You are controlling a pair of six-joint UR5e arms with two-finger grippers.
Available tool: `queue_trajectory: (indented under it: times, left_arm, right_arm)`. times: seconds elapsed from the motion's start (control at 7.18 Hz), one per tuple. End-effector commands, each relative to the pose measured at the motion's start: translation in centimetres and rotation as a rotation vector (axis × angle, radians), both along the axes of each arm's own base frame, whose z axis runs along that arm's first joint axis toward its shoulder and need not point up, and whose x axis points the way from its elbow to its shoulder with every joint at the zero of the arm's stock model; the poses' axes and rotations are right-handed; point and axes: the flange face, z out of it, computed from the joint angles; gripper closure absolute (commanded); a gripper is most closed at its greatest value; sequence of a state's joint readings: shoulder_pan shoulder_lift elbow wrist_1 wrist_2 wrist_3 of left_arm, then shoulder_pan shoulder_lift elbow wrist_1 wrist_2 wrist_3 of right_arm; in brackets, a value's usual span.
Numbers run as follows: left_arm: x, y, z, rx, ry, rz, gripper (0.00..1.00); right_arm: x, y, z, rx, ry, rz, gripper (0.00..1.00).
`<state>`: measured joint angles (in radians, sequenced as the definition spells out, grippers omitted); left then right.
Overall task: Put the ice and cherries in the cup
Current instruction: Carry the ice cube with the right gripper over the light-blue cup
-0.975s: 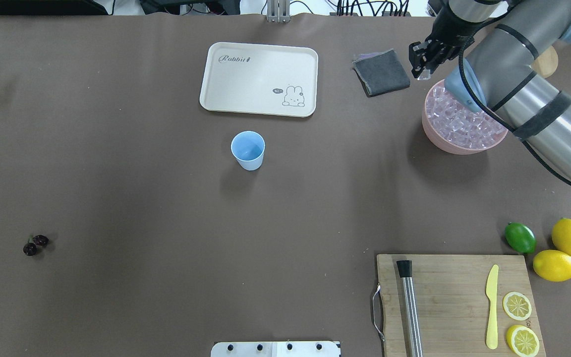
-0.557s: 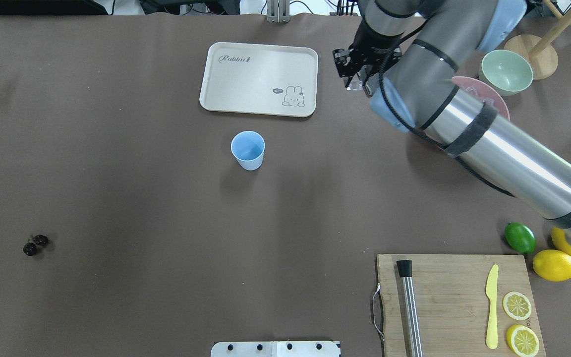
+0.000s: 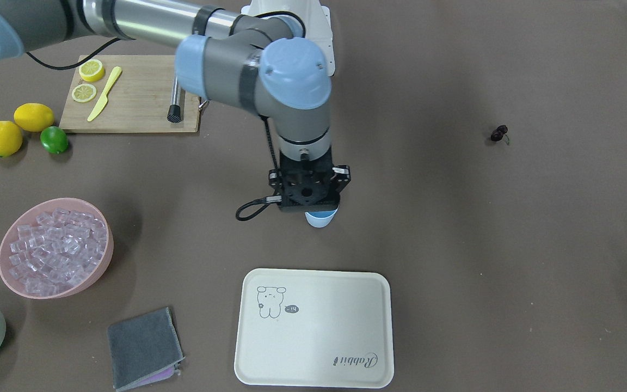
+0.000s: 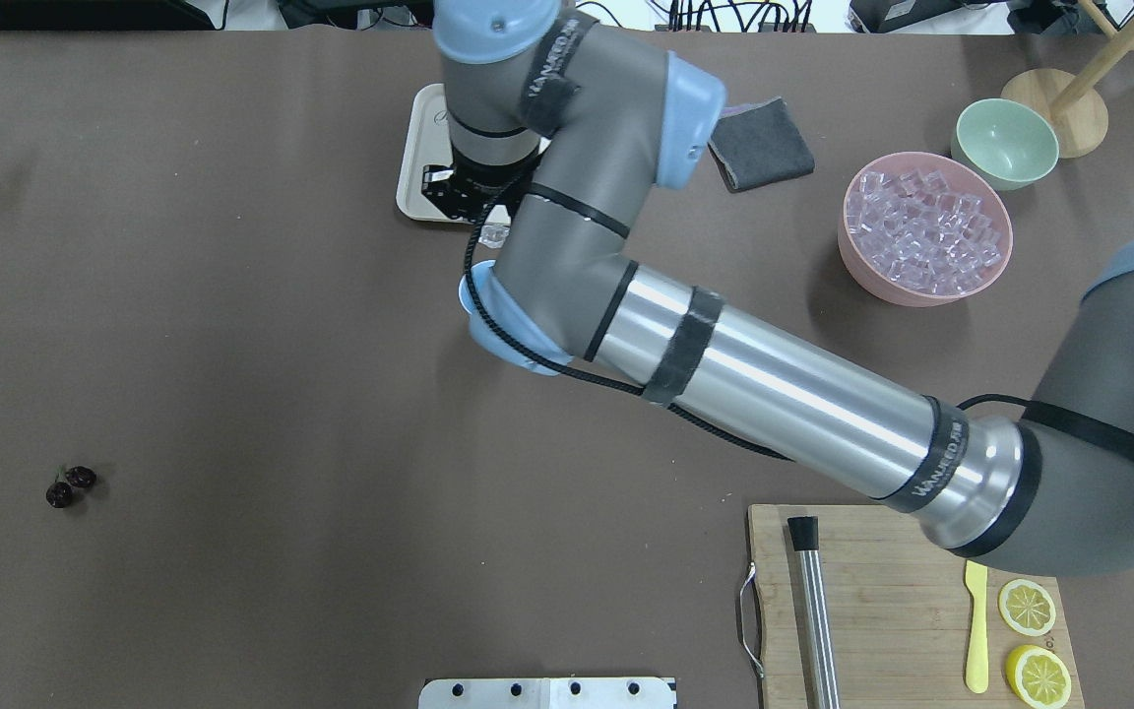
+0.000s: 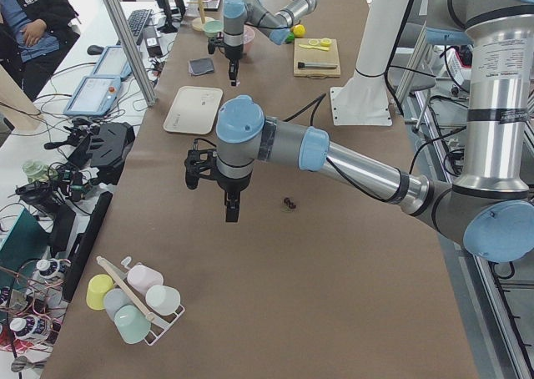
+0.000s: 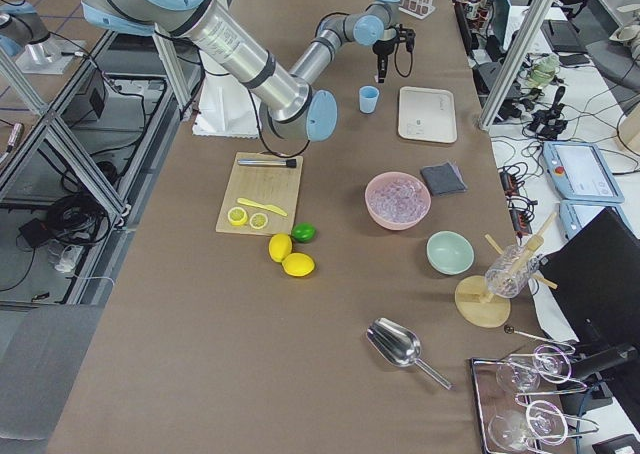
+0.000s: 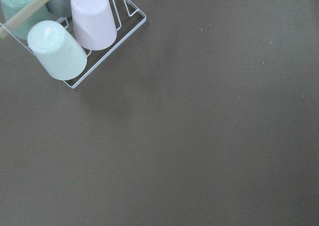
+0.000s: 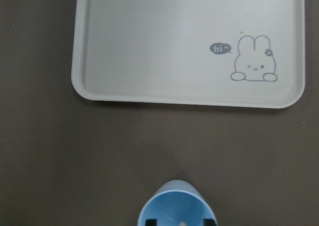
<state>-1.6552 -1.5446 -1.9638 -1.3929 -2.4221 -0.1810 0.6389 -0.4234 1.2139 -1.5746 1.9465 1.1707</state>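
Two lemon slices point(image 4: 1027, 608), a yellow plastic knife point(image 4: 976, 630) and a black-capped steel rod point(image 4: 816, 620) lie on the wooden cutting board point(image 4: 882, 571), at the near right edge of the brown table point(image 4: 232, 345). Just past the board sit one green lime point(image 3: 54, 140) and two yellow lemons point(image 3: 34, 116).

Near left, the pair of dark purple-black cherries point(image 4: 70, 484) sits on bare tabletop, well apart from the cup. The left gripper point(image 5: 231, 210) hangs above the table near the cherries. It shows in the side view only, so I cannot tell if its fingers are apart or together. Its wrist camera looks at upturned pastel tumblers point(image 7: 92, 17) on a white wire rack point(image 7: 110, 53).

Mid-table, the small light-blue plastic cup point(image 3: 321, 219) stands upright, mostly hidden under the right arm from overhead. The right gripper point(image 8: 178, 222) hangs straight above the cup mouth, pinching one clear ice cube point(image 4: 496, 234).

Just beyond the cup is a cream rectangular tray with a rabbit drawing point(image 3: 319, 337). Farther right is a folded grey cloth point(image 4: 764, 148). Then comes the big pink bowl point(image 4: 857, 266), heaped with clear ice cubes point(image 4: 926, 231). The pale green bowl point(image 4: 1005, 148) sits just beside it on the far side.
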Motion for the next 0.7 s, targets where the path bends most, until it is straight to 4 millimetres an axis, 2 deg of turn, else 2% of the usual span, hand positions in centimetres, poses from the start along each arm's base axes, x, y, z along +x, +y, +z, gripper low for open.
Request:
queue_trajectory:
  times: [0.0,0.28,0.42,0.56]
  left_arm:
    - [-0.1,-0.1,0.4,-0.008,0.001,-0.002,0.02]
    - [-0.7,0.1,0.4,-0.008,0.001,-0.015,0.02]
    - [-1.3,0.2,0.2,-0.005,0.0,-0.027,0.02]
    - [-1.4,0.1,0.2,-0.005,0.0,-0.031,0.02]
  right_arm:
    - [-2.0,0.5,-1.0,0.002,0.021,0.014,0.8]
    - [-1.4,1.2,0.8,0.0,0.019,0.01,0.76]
    - [-1.9,1.8,0.7,-0.009,0.016,0.014,0.37]
    - [-2.4,3.2,1.0,-0.003,0.013,0.0,0.1]
